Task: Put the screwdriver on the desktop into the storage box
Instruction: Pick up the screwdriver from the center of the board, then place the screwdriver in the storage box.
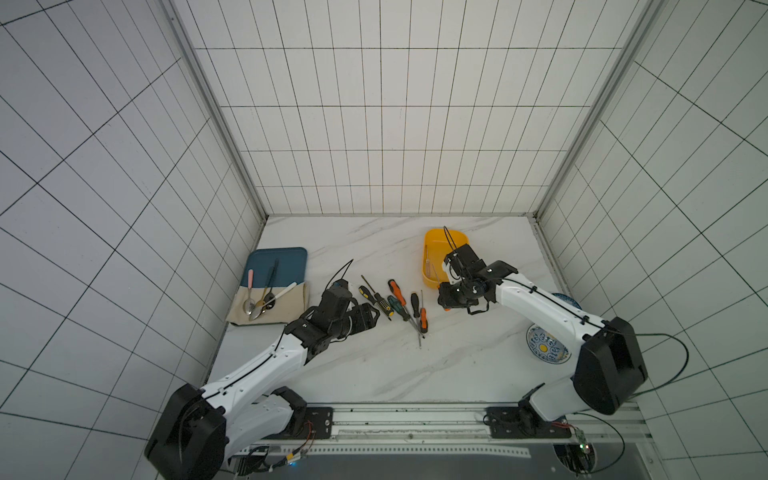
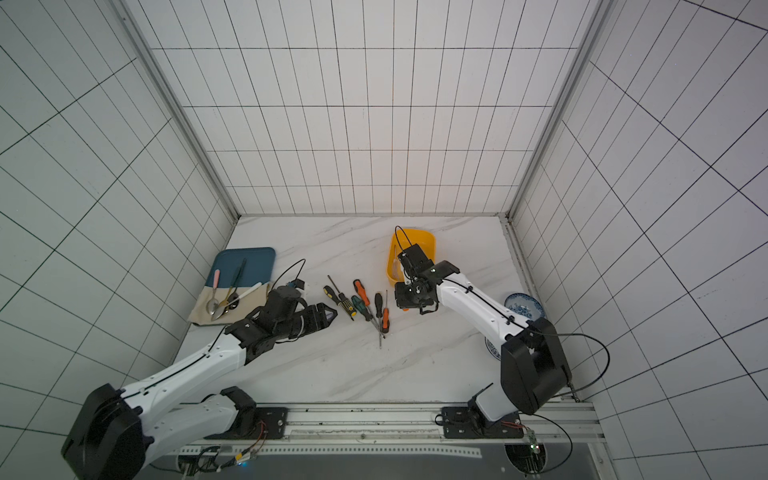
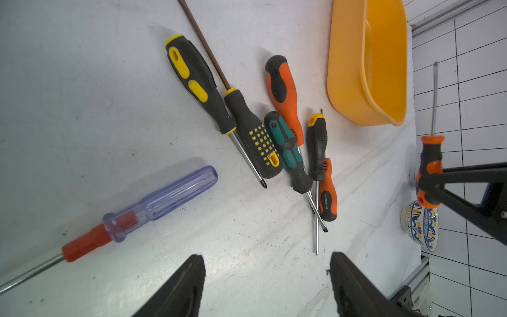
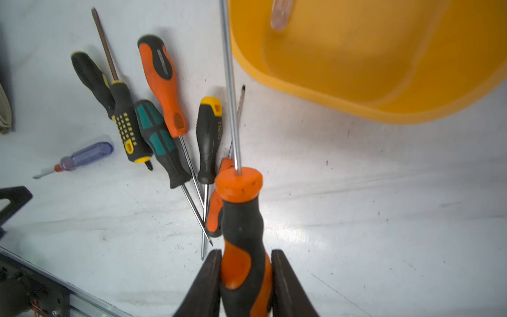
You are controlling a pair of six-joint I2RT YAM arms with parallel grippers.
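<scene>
Orange-handled screwdriver (image 4: 241, 219) is clamped in the right gripper (image 4: 247, 252), box (image 1: 442, 243) at its 12 o'clock holding one, pile (image 1: 395, 291) waiting at 9 o'clock, left gripper (image 3: 267, 260) spread empty.

In the pile beside the box (image 4: 329, 90), the black screwdriver (image 4: 209, 137) with a yellow cap has pale lettering on its handle that looks like "deli". The small orange screwdriver (image 3: 326, 192) next to it carries dark print too fine to read.
</scene>
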